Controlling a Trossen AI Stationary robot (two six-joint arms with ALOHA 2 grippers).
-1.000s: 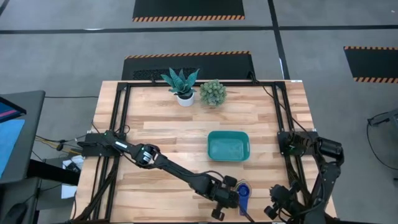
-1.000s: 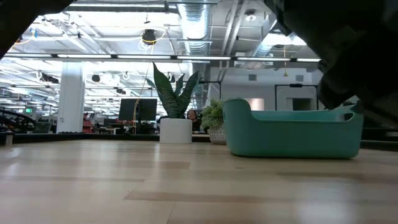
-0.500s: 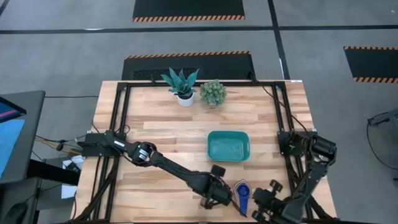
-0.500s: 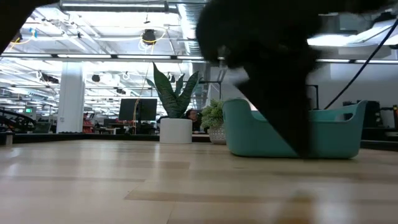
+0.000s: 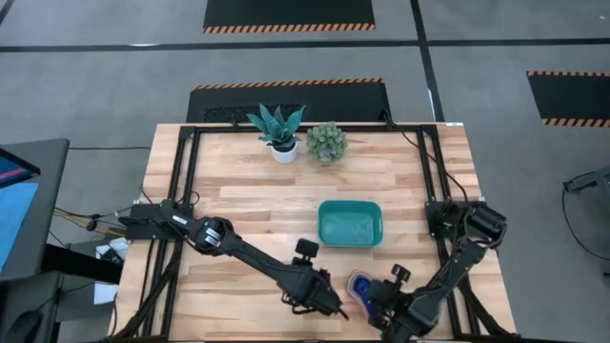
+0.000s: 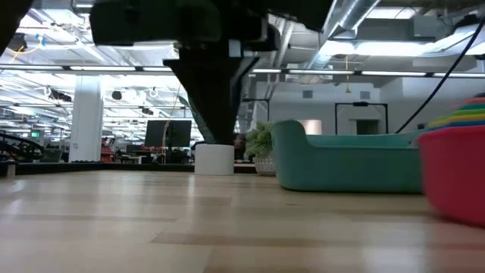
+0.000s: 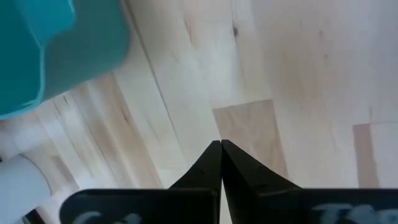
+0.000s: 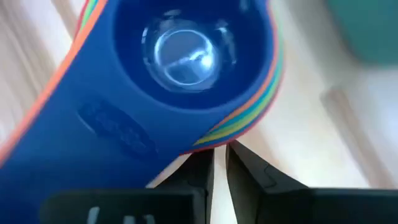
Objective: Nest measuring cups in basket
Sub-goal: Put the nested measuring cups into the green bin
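Right pincer (image 8: 219, 163), narrowly parted, was beside the nested measuring cups (image 5: 361, 287) at 6 o'clock of the basket (image 5: 350, 223); left pincer (image 7: 221, 163) closed, empty

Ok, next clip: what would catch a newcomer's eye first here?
The nested cups, blue on top with rainbow rims beneath, sit on the table's near edge, just in front of the right gripper. The empty teal basket lies a little beyond them, and the left gripper, fingers shut, is over bare wood beside the cups.
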